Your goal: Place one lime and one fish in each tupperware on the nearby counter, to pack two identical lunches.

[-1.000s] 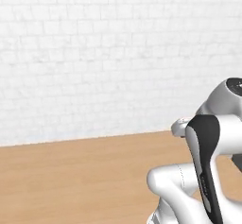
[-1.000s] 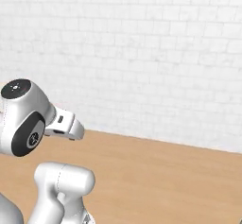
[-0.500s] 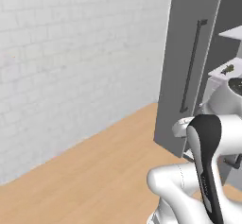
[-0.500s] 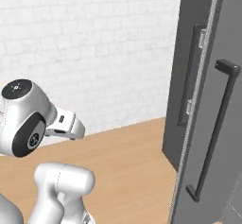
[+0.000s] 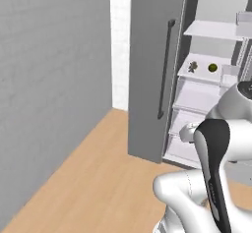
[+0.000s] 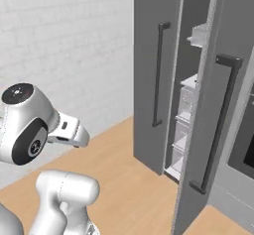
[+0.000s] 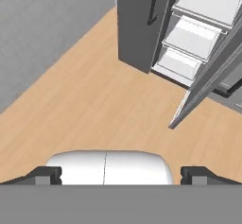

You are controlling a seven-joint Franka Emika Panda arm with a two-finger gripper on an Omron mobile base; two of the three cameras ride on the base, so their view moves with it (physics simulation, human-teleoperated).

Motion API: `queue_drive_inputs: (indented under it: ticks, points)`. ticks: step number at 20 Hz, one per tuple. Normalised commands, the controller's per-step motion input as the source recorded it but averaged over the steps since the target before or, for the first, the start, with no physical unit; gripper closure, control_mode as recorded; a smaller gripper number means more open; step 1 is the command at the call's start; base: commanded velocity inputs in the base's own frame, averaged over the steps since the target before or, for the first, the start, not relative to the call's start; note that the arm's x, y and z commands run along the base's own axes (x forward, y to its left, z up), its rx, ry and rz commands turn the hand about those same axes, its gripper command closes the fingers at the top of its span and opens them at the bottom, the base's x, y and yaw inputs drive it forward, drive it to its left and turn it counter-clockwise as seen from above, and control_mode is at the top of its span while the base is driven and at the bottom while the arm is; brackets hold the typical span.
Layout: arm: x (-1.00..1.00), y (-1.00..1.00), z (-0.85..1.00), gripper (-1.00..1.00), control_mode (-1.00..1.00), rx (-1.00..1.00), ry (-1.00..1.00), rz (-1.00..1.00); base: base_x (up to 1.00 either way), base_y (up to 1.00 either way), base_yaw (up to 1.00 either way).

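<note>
A lime (image 5: pixel 212 68) sits on a white shelf inside an open grey fridge, seen in the left base view. Left of it on the same shelf lies a small grey-brown thing that looks like a fish (image 5: pixel 193 66). My gripper (image 7: pixel 122 176) hangs open over the wooden floor, well short of the fridge, with nothing between its fingertips (image 7: pixel 45 175). The tupperware and the counter are out of view.
The fridge's left door (image 5: pixel 147 70) is closed and carries a dark vertical handle (image 5: pixel 165 70). Its right door (image 6: pixel 208 130) swings out over the wooden floor (image 7: pixel 94 100). White shelves and drawers (image 7: pixel 191 38) fill the opening. A grey wall (image 5: pixel 49 79) runs along the left.
The whole picture has swung as the base turned: the white tile wall has slid away and the open fridge has come into view. The arm's pose looks unchanged.
</note>
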Motion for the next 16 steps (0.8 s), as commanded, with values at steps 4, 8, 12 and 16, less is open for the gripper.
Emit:
queue_drive_inputs:
  ticks: [4, 8, 12, 16]
  points:
    - [0.00, 0.00, 0.00, -1.00, 1.00, 0.00, 0.00, 0.00, 0.57, 0.91, -0.59]
    - [0.00, 0.00, 0.00, -1.00, 1.00, 0.00, 0.00, 0.00, 0.71, 0.59, -0.72]
    - [0.00, 0.00, 0.00, -1.00, 1.00, 0.00, 0.00, 0.00, 0.63, 0.51, -0.75]
    - [0.00, 0.00, 0.00, -1.00, 1.00, 0.00, 0.00, 0.00, 0.57, 0.36, -0.65]
